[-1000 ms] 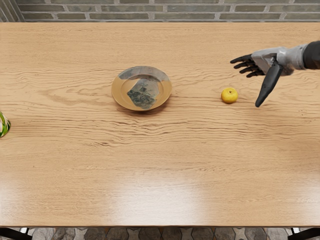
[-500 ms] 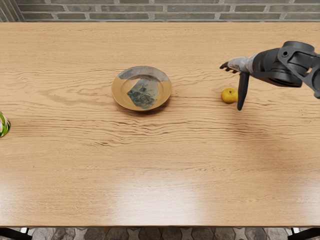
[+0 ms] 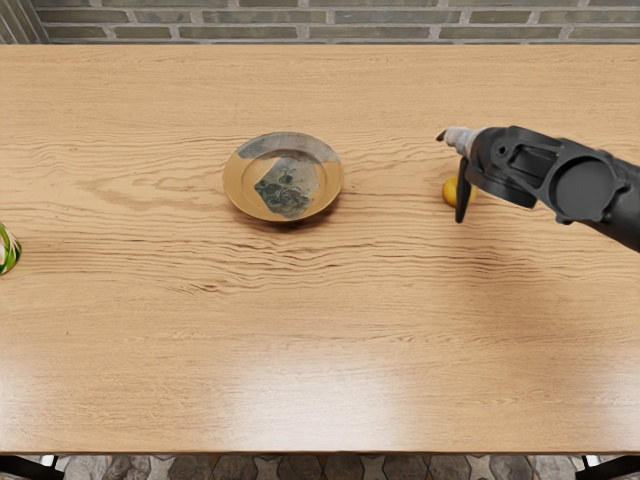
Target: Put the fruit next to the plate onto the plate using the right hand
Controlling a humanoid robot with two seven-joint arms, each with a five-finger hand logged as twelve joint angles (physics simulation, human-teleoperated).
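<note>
At the far left edge of the frame, about halfway down, a small green and yellow object point(image 3: 5, 248) is cut off by the border, so it cannot be identified. It lies on the pale wooden bench point(image 3: 320, 340), which fills almost the whole picture. A strip of grey brick wall point(image 3: 320, 20) runs along the top.

Left of centre in the upper half of the frame sits the round, gold-coloured plate point(image 3: 283, 176). Its shiny surface carries a dark mottled reflection, and nothing lies on it.

Well to the right of the plate, at about the same height, the yellow fruit point(image 3: 449, 190) rests on the bench with bare wood between the two. Only its left part shows, because a dark finger crosses in front of it.

The right hand point(image 3: 459, 141) is directly above the fruit. Its thick dark forearm point(image 3: 575, 188) enters from the right edge and covers most of the palm. The fingers point(image 3: 462, 195) that can be seen are straight. One hangs down across the fruit, and a dark tip pokes out to the left at the top of the hand. The hand is released and clasps nothing, and the fruit is on the wood.
</note>
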